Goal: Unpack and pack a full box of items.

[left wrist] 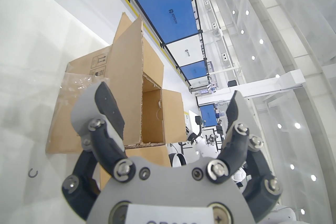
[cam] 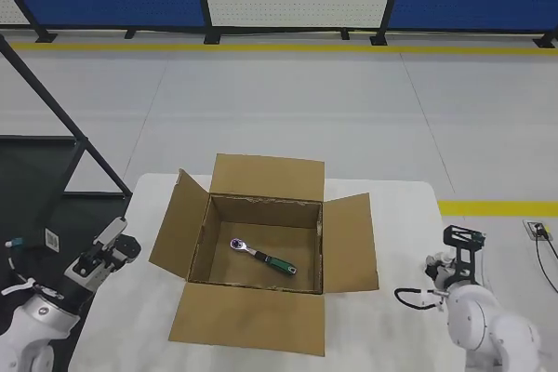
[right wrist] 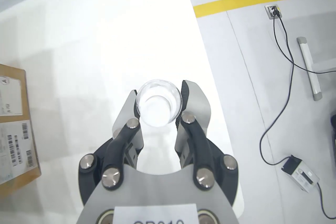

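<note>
The right gripper (right wrist: 159,93) pinches a clear glass cup (right wrist: 158,107) by the white table's (cam: 391,325) right edge, while the left gripper's (left wrist: 170,96) jaws gape near its left edge.

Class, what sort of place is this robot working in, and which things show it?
Probably a robot test hall or lab: blue partition panels, yellow floor lines, and a lone white table bearing an open cardboard box.

Looking across a pale grey floor (cam: 353,102) striped by a yellow line (cam: 507,208); facing blue panels (cam: 112,11) along the far side; catching round ceiling lights (left wrist: 261,41), perhaps recessed.
</note>
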Tool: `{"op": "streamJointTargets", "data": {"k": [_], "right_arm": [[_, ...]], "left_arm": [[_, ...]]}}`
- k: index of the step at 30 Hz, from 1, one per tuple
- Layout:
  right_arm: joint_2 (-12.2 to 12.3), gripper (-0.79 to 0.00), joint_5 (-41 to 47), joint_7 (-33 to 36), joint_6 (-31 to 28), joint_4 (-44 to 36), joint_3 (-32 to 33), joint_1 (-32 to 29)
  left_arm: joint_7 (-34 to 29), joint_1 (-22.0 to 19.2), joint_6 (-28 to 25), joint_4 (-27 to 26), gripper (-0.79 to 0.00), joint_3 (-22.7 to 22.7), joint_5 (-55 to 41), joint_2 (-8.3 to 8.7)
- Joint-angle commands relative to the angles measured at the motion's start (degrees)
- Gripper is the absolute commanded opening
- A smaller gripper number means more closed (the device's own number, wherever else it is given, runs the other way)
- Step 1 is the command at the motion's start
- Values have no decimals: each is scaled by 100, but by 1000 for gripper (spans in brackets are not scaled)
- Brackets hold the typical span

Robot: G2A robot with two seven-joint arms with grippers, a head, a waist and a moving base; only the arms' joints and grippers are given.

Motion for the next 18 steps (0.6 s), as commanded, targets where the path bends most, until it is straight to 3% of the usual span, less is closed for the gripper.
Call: {"op": "streamJointTargets", "data": {"k": [1, 18], "right_arm": [[2, -785, -85, 117, -1, 116, -26, 95], [-6, -785, 62, 218, -129, 799, -79, 430]], "left_arm": [[52, -11, 40, -11, 0, 23, 5, 0], [76, -20, 73, -11, 0, 34, 8, 4]]}}
